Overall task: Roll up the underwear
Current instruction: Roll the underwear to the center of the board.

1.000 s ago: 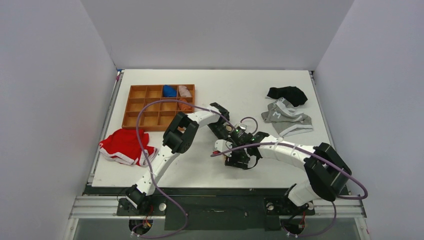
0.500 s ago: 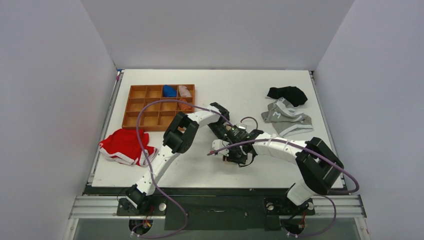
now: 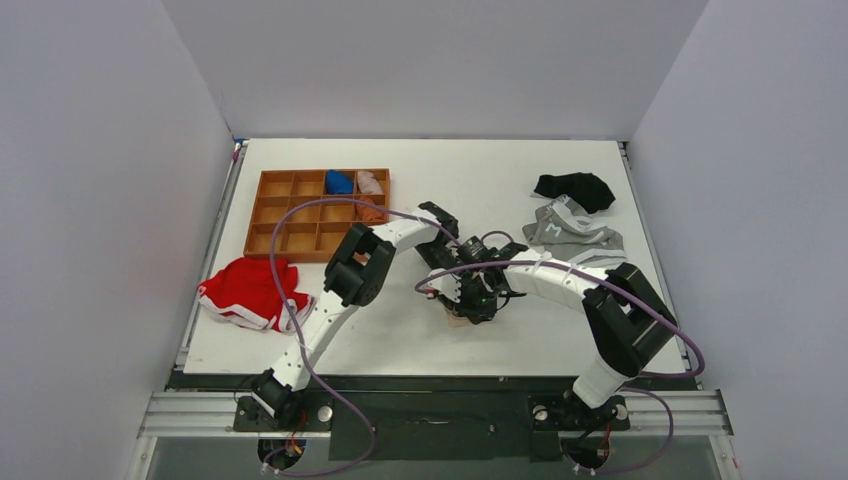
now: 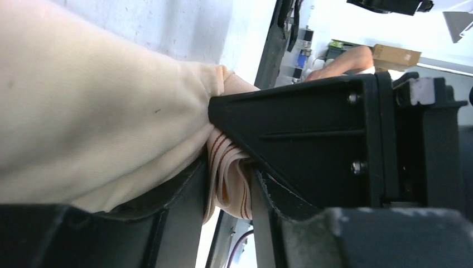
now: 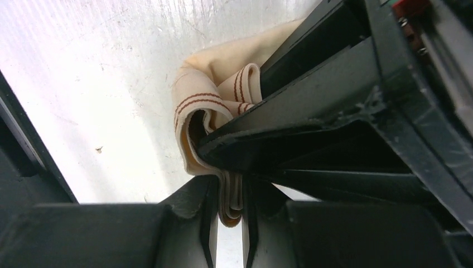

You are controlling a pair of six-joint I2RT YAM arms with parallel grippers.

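The underwear (image 4: 83,111) is a cream garment whose folded waistband (image 5: 195,106) carries thin red-brown stripes. In the top view only a small beige scrap (image 3: 457,318) of it shows beneath the two meeting wrists at mid-table. My left gripper (image 4: 228,190) has a fold of the waistband between its fingers, touching both, with the jaws a little apart. Pressed close against it, my right gripper (image 5: 230,195) is shut on a thin edge of the same band. Each gripper's black body fills the other's wrist view. In the top view the left gripper (image 3: 452,275) sits just behind the right gripper (image 3: 468,305).
A wooden compartment tray (image 3: 262,215) at the back left holds a blue roll (image 3: 339,182) and a pinkish roll (image 3: 370,183). A red garment (image 3: 245,290) lies at the left edge. A grey garment (image 3: 572,240) and a black one (image 3: 575,188) lie at the back right.
The right gripper's jaws have closed on the waistband. The left jaws have eased apart slightly.
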